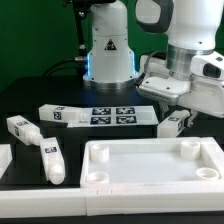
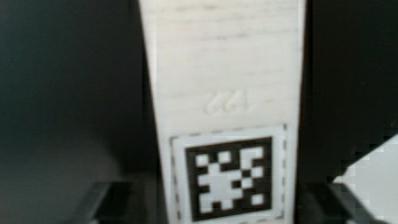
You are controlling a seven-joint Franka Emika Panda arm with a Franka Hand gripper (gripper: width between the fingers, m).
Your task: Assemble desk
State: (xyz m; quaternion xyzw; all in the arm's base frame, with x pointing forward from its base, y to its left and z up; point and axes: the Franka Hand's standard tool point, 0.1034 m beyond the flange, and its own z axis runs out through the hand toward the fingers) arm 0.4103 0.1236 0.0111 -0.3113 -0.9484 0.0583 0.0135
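exterior view, starting from its left: at 9 o'clock a white piece (image 1: 3, 160) is cut off by the frame edge, and too little of it shows to name. beside it lies a short tagged leg (image 1: 20, 127), and a second leg (image 1: 50, 160) lies at 8 o'clock, apart from the desk panel (image 1: 150, 186). a third leg (image 1: 58, 113) lies just beside the marker board (image 1: 122, 115) near the centre. the desk panel fills 5 o'clock, rim up, with round sockets at its corners. its right end runs out of frame. at 3 o'clock the hand (image 1: 178, 118) hangs low over a fourth leg (image 1: 171, 126), which lies just beside the panel's far corner. the leg hides one of the fingertips there.

wrist view: the fourth leg (image 2: 217, 90) runs the whole length of the picture, bearing its tag (image 2: 228, 175), between two dark, blurred fingers (image 2: 111, 200). the fingers stand narrow, close to the leg's sides, but i cannot tell whether they press it. a white corner (image 2: 377, 170) nearby is too blurred to name.

the table (image 1: 30, 100) is black. behind it hangs a green backdrop (image 1: 25, 40), with the robot base (image 1: 108, 50) at 12 o'clock.
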